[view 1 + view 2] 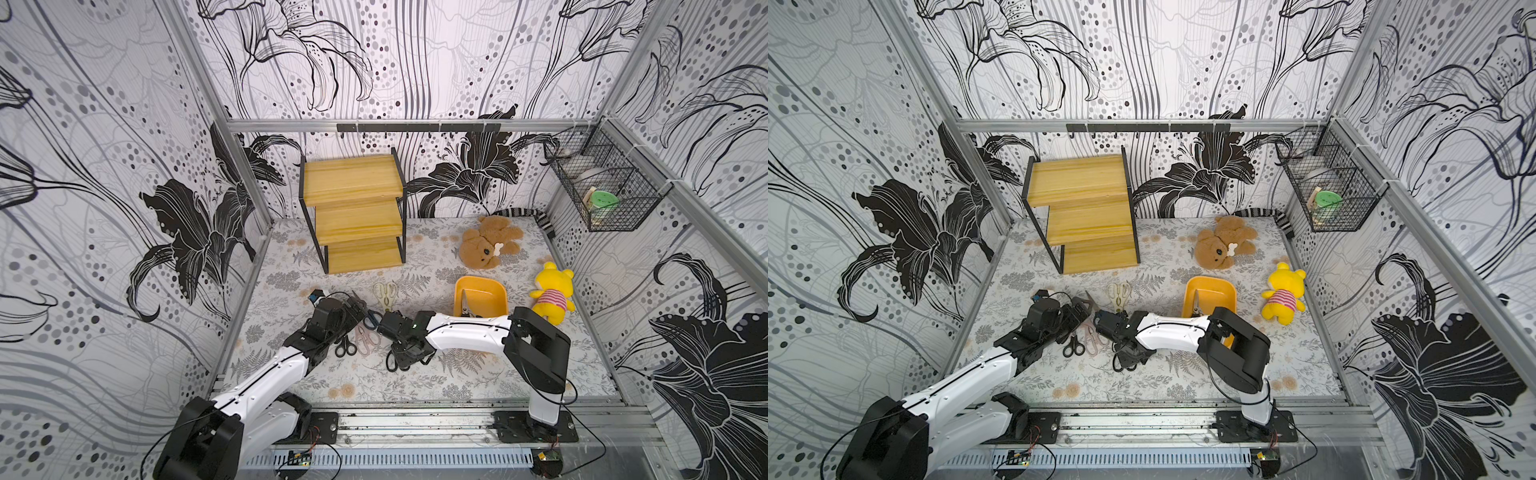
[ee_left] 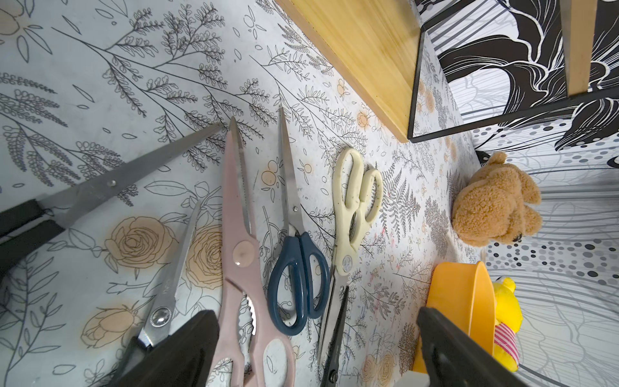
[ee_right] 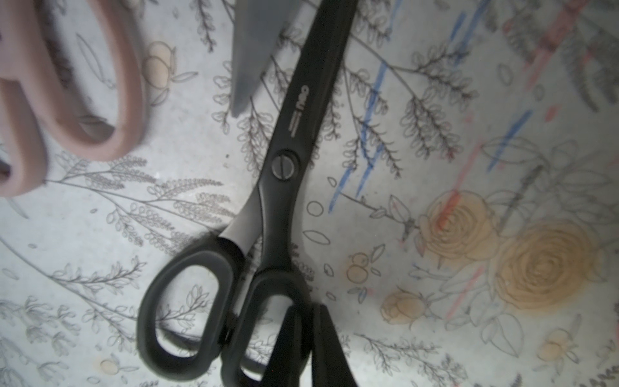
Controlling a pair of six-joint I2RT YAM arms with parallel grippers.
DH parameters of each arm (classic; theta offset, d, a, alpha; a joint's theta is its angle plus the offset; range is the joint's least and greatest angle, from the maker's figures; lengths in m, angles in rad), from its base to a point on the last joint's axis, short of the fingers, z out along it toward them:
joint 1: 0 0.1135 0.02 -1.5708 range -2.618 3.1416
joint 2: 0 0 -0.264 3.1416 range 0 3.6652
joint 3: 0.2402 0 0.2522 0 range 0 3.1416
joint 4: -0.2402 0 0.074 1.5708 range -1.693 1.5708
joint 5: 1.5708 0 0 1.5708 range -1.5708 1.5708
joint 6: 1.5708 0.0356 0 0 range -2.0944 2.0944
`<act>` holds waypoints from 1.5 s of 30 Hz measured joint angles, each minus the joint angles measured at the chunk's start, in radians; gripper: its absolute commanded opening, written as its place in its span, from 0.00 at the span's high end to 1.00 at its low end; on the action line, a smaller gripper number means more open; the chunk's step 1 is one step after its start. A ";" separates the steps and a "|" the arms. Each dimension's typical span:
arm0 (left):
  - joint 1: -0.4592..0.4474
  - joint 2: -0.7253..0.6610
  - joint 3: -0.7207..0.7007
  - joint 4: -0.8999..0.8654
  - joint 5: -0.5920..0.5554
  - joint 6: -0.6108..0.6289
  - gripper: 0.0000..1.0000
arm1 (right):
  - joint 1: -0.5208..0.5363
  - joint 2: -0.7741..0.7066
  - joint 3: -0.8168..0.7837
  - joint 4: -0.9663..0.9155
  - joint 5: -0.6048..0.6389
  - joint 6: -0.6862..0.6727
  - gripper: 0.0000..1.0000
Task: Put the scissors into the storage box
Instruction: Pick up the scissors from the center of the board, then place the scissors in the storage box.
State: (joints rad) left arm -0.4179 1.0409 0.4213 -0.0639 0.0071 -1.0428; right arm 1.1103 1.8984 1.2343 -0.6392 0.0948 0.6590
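Scissors (image 1: 368, 338) are bunched mid-worktop (image 1: 465, 378) in both top views. The yellow-orange storage box (image 1: 480, 281) sits apart from them at their 3 o'clock, its near end hidden under the right arm. A grey blade (image 1: 464, 300) shows inside the box; what else lies in there I cannot tell.

Over to the right gripper (image 3: 310, 313): jaws clenched, pinching the handle loop of the black scissors (image 3: 284, 164), which lie flat on the worktop with blades closed. In both top views that gripper is down at the 5 o'clock edge of the bunch.

Now the left gripper (image 2: 315, 313): jaws released and spread wide over the pile, gripping nothing. Between its fingers (image 2: 191, 345) the wrist view lays out the pink pair (image 2: 239, 254) and the blue-handled pair (image 2: 296, 281) just beside it. The cream shears (image 2: 351, 214) come next along, pointing the opposite way to the blue one. A long-bladed black-handled pair (image 2: 100, 191) and a silver pair (image 2: 167, 291) lie on the other side of the pink one.

Round the edges, a wooden shelf (image 1: 353, 216) stands at 12 o'clock of the bunch. A brown teddy (image 1: 488, 243) lies at 12 o'clock of the box and a yellow bear (image 1: 550, 293) at its 3 o'clock.
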 measured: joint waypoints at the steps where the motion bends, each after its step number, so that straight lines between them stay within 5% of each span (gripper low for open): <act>1: 0.000 -0.003 -0.002 0.000 0.000 0.000 0.03 | 0.000 0.000 0.000 0.000 0.000 0.003 1.00; 26: 0.000 0.035 0.024 0.022 0.016 0.012 0.03 | -0.079 -0.118 0.011 -0.012 0.029 -0.058 1.00; 45: -0.142 0.286 0.238 0.046 0.076 0.089 0.03 | -0.467 -0.424 -0.052 -0.063 0.098 -0.335 1.00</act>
State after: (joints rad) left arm -0.5598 1.3273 0.6590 -0.0177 0.0834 -0.9539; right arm 0.6430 1.4746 1.1824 -0.7021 0.1932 0.3241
